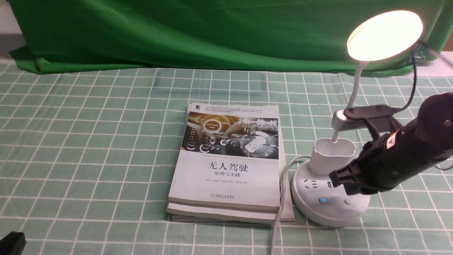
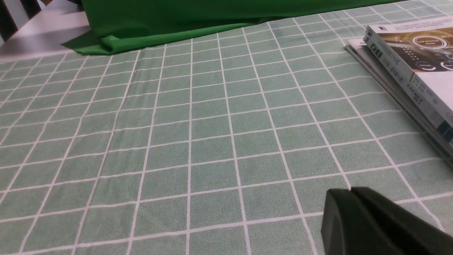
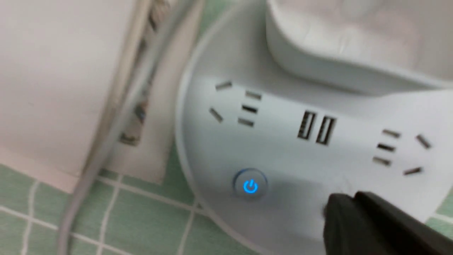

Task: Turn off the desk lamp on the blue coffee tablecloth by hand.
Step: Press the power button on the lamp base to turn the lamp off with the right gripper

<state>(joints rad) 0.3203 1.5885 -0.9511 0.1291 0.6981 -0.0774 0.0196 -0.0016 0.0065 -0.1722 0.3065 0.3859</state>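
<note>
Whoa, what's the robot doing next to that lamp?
The robot's right arm holds its closed black tool low over the round base of the white plastic desk lamp, close to the glowing blue power button. The lamp is lit, so it is not switched off yet. The left tool sits far off at the near edge of the pale green checked tablecloth.

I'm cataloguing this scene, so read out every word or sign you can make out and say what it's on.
"无人驾驶": book cover, large title.
"原理与实践": cover, under the title.
"Self-Driving Mode": cover picture, faint.
Power sign, lit blue: button on the lamp base.
Other cover and spine print: too small to read.
</note>
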